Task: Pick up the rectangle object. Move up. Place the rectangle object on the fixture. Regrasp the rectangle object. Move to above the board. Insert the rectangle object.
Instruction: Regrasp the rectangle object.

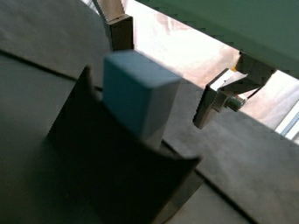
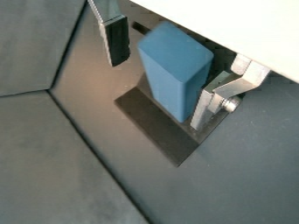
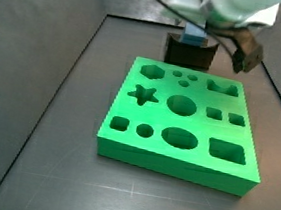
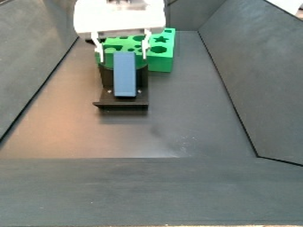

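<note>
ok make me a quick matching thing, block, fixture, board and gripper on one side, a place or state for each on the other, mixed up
Things:
1. block
2. fixture
3. board
4. gripper

Places or states:
A. flat on the floor, holes empty
B. open, a finger on each side of the block
C. leaning on the fixture
D. dark, under the block, beside the board

Pairs: 1-C, 2-D, 3-A, 4-B
</note>
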